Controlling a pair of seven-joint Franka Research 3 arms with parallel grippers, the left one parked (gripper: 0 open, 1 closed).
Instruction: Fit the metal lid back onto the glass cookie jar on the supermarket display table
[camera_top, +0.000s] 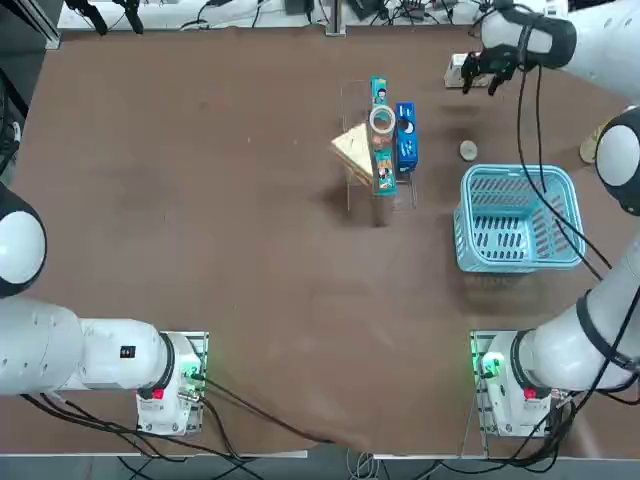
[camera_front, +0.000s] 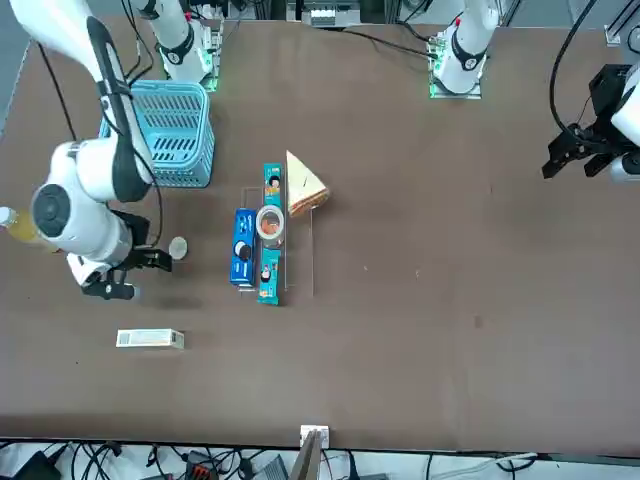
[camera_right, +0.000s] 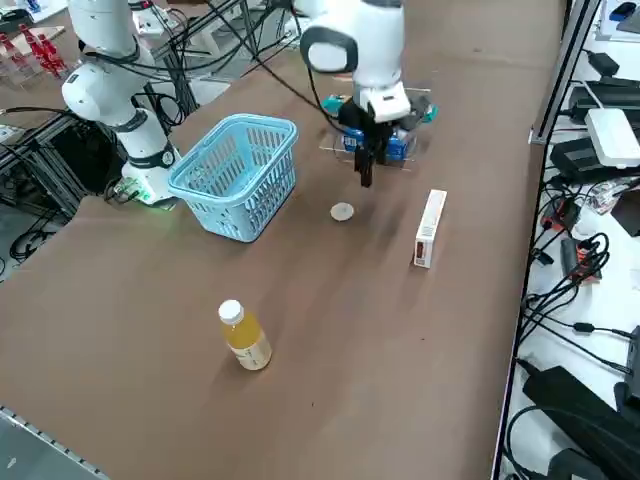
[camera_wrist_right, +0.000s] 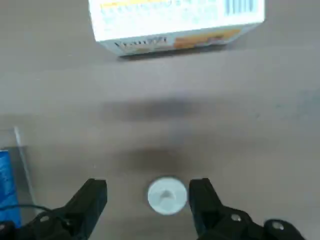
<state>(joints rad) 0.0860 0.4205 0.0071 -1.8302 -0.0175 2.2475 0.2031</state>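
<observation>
Off to one side of my spread fingers (camera_wrist_right: 95, 200) the metal lid (camera_wrist_right: 167, 195) lies flat on the supermarket display table (camera_top: 200, 200), so my right gripper (camera_wrist_right: 150, 197) should first move sideways over it, then descend and pinch its rim evenly before lifting toward the glass cookie jar (camera_top: 382, 121).

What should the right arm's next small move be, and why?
Probably move sideways toward the lid, to get over it. The right tool hangs open above the table, its fingers not yet over the metal lid, which lies flat and untouched. The glass cookie jar stands uncovered in the display rack, so the lid must be gripped first.
</observation>
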